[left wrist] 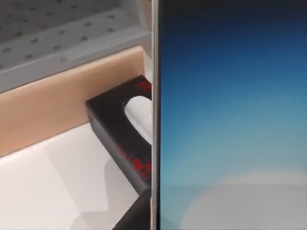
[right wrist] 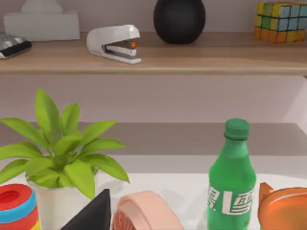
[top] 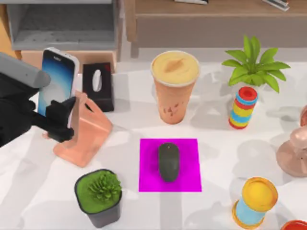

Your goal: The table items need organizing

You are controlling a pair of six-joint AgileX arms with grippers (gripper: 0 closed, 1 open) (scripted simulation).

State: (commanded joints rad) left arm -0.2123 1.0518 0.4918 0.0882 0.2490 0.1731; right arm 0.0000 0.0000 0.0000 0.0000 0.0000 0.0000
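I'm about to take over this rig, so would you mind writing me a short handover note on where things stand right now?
Left end effector: at the table's left, shut on the smartphone, which it holds upright at the peach stand; I cannot tell whether the phone is seated.
Right arm: parked off the table's right side; its wrist camera looks at a leafy plant and a green bottle.
Mouse: lying on the magenta mat, looks done.
Orange cup: upright on the white table behind the mat, untouched.
Left: probably seat and release the phone, then deal with the cup.
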